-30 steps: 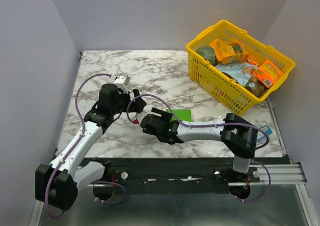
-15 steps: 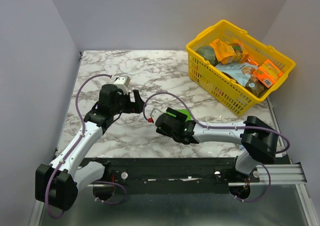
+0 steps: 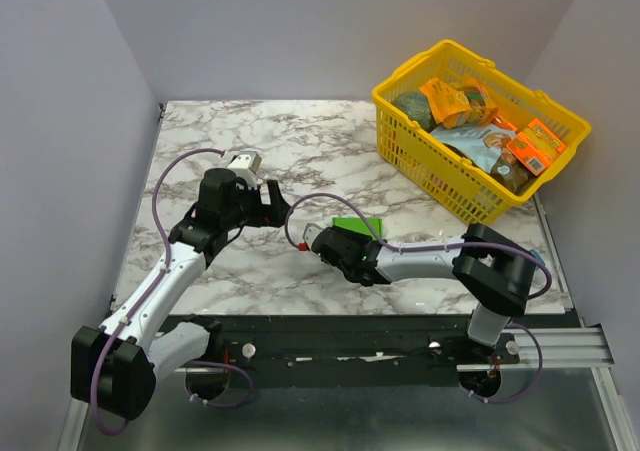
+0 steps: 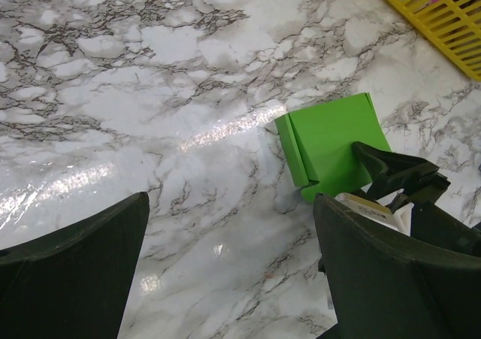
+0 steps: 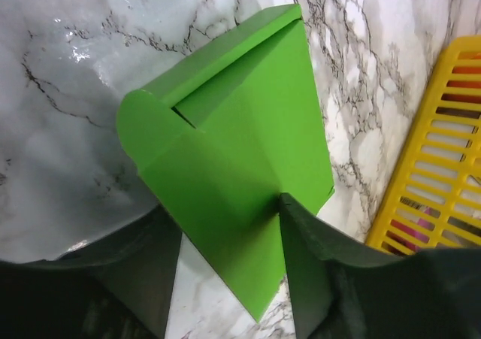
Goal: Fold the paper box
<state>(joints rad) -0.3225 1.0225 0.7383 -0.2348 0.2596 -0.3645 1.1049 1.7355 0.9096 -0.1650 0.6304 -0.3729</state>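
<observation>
Right claw [image 5: 229, 204]: partway open, one finger on each side of the box [image 5: 248, 121]. The green card fills the gap and meets both fingers, but I can't tell if it's actually clamped. Left claw [image 4: 231, 204]: spread wide, nothing in it, pointed at the box from the left and apart from it.

The box sits about mid-counter, in front of the basket [image 3: 470, 203] and not touching it.

The counter [image 3: 300, 151] is glossy white marble with grey veins. Plain grey walls [image 3: 300, 31] stand on three sides. The basket is yellow, in the far right corner, full of packs [image 3: 500, 141].

View differences:
- Top view: the only one where I see the walls.
- Right wrist: the closest look at a rounded tab at the box's left corner and a flap seam along its upper edge.
- Left wrist: the only one showing a right-claw finger lying over the box's near corner, plus a glare streak [image 4: 225, 128] on the counter.
</observation>
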